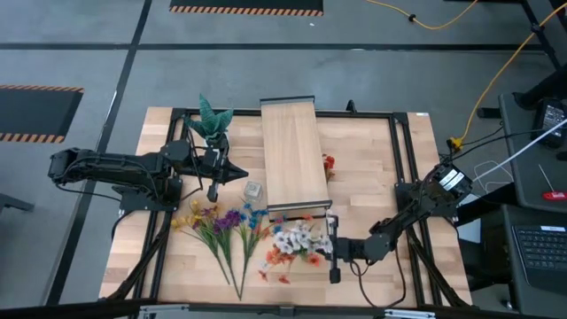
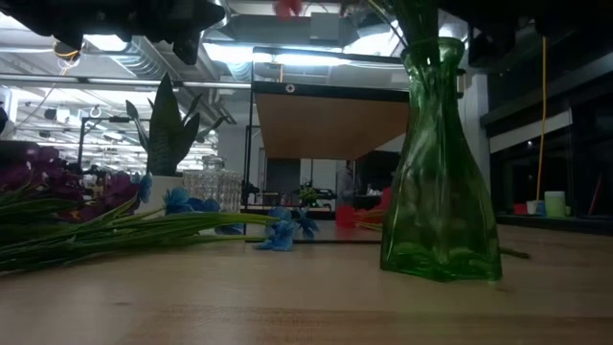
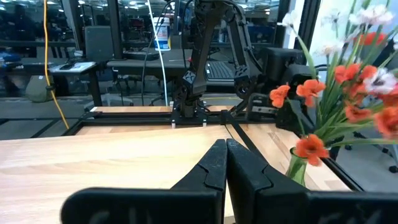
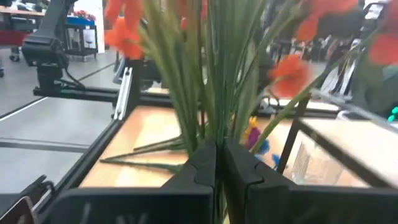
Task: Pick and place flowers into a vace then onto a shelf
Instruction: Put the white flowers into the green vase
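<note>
So the right gripper (image 1: 333,257) is raised well above the pale wooden tabletop (image 1: 372,177), fingers pressed together right up against the green stems of the red-orange and white bunch of artificial flowers (image 1: 295,241); in the right wrist view those stems (image 4: 205,93) rise straight up just past the fingertips, and I can't tell whether any stem is actually pinched between them. That bunch stands in a green glass vase with a narrow neck and flared base (image 2: 439,172), upright on the table, just off the near end of the long raised shelf of pale wood planks (image 1: 292,155); from the left wrist view the orange blooms (image 3: 348,93) lean out above the vase's rim.

The left gripper (image 1: 213,190) hangs over the table on the other side of the shelf, fingers together with nothing in them, near the spiky green plant in a white pot (image 1: 211,120); a small clear faceted glass vase (image 1: 253,189) sits between it and the shelf.

The rest of the flowers lie flat on the table: yellow (image 1: 190,215), purple (image 1: 226,220) and blue (image 1: 252,217) bunches fanned out beside each other, stems pointing at the near edge; a small red bunch (image 1: 329,165) lies just beside the shelf's right edge.
</note>
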Controlling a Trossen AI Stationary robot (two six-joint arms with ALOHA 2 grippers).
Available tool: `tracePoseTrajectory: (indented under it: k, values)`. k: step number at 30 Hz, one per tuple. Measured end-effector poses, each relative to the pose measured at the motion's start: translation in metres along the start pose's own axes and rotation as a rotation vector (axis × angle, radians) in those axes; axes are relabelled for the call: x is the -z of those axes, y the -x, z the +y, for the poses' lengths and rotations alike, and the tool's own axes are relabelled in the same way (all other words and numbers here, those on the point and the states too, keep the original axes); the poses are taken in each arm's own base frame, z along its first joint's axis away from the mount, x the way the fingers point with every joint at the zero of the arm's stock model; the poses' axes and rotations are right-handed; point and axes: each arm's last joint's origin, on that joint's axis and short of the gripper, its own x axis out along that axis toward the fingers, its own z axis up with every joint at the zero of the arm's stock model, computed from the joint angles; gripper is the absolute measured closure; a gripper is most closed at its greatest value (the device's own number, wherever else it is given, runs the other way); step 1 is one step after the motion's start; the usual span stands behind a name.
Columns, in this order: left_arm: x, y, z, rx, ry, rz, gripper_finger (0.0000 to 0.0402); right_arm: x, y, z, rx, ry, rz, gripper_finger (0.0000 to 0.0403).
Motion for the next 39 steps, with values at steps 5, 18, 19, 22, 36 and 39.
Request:
tracePoseTrajectory:
  k: [5, 18, 19, 22, 36, 39]
  values:
    - [0.000, 0.000, 0.000, 0.000, 0.000, 0.000, 0.0398, 0.004, -0.001, -0.001, 0.002, -0.012, 0.038, 0.0394]
    - [0.000, 0.000, 0.000, 0.000, 0.000, 0.000, 0.0398, 0.011, -0.001, -0.001, 0.000, -0.014, 0.091, 0.0379]
    - [0.000, 0.000, 0.000, 0.000, 0.000, 0.000, 0.0398, 0.011, -0.001, -0.001, 0.000, -0.014, 0.091, 0.0373]
    - [0.000, 0.000, 0.000, 0.000, 0.000, 0.000, 0.0398, 0.010, -0.001, -0.001, -0.002, -0.008, 0.087, 0.0346]
    - [0.000, 0.000, 0.000, 0.000, 0.001, 0.002, 0.0398, -0.015, 0.020, 0.009, 0.035, 0.065, 0.055, 0.0254]
    - [0.001, 0.000, 0.000, -0.001, 0.003, 0.013, 0.0398, -0.021, 0.027, 0.012, 0.026, 0.049, 0.062, 0.0253]
